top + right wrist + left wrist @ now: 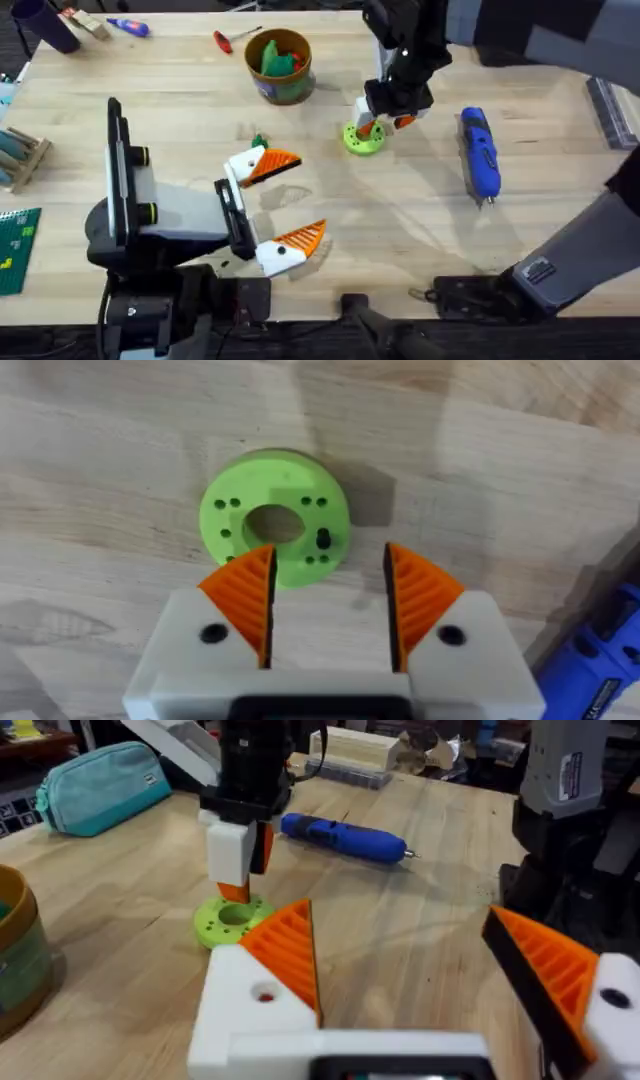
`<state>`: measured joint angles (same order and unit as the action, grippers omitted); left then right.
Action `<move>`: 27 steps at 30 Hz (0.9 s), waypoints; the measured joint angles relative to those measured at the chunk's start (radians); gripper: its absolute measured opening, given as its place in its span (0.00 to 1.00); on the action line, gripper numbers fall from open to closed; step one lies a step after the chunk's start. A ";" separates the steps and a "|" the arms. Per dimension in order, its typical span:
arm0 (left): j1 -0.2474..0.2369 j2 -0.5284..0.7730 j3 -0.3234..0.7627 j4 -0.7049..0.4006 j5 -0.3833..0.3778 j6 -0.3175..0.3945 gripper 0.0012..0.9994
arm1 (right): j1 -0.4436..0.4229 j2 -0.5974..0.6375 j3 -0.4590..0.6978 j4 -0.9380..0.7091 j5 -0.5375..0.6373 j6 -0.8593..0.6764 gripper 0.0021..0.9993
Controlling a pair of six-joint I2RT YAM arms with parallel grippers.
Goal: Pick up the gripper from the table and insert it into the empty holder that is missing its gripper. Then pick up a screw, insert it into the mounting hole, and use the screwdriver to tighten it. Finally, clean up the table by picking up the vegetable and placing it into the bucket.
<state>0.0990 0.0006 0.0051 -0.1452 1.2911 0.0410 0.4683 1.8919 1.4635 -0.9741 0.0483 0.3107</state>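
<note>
The gripper (262, 166) finger, a white base with an orange ribbed tip, sits slightly tilted at the far end of the holder (238, 220), the black bar fronting the white-and-grey left arm. Its mounting hole (265, 995) looks empty. With the matching finger (295, 243) it forms my left gripper (308, 196), open wide around nothing. My right gripper (330, 555) hangs open just above a lime-green ring (275, 520) that carries a black screw (323, 540). The blue screwdriver (478, 155) lies right of the ring. The ochre bucket (268, 88) at the back holds a green vegetable (272, 60) and an orange piece.
A red-handled screwdriver (222, 40) lies left of the bucket. A dark purple cup (45, 22) stands at the back left, a green board (18, 250) at the left edge. A small green bit (258, 142) rests beside the upper finger. Bare wood spans the middle.
</note>
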 joint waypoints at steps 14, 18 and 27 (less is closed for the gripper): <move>0.000 0.000 0.000 0.000 0.000 0.000 0.99 | 0.000 0.000 0.000 0.016 0.000 0.001 0.54; 0.000 0.000 0.000 0.000 0.000 0.000 0.99 | 0.000 0.000 0.000 0.016 0.000 0.007 0.54; 0.000 0.000 0.000 0.000 0.000 0.000 0.99 | 0.000 0.000 0.000 0.025 0.003 0.019 0.45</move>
<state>0.0990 0.0006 0.0051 -0.1452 1.2911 0.0410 0.4683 1.8919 1.4635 -0.9493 0.0517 0.3294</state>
